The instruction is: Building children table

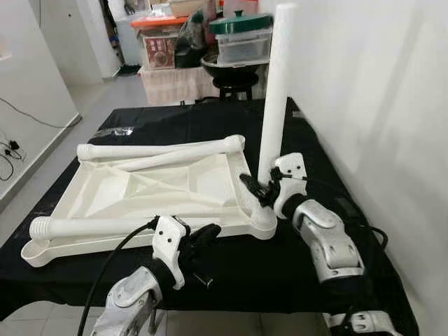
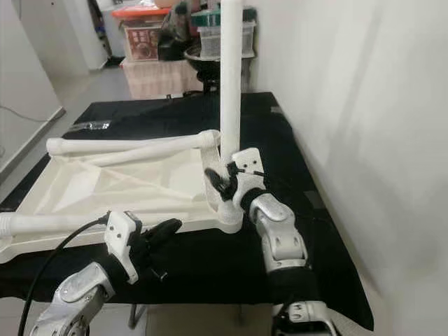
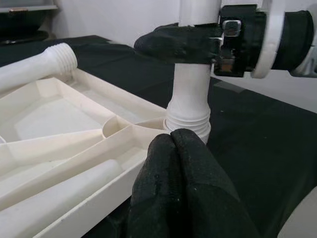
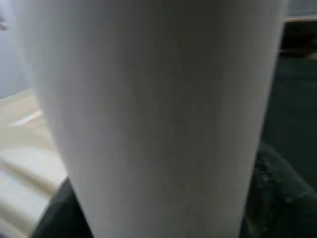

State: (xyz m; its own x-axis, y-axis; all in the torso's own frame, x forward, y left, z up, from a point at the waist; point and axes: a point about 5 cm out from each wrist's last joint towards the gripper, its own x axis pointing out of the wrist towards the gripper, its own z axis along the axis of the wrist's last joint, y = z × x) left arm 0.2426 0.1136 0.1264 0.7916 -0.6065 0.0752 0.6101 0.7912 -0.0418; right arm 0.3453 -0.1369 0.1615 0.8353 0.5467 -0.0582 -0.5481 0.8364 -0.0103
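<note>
Left gripper beside tabletop

My right gripper is clamped low around an upright white table leg. My left gripper reaches forward, its black fingers pressed together.

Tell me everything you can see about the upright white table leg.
The upright leg is a plain white tube, plastic by its look, with a ribbed threaded collar at its foot. It stands vertical in the near right corner socket of the upturned white tabletop on the black cloth. The right tool clamps its lower end.
</note>
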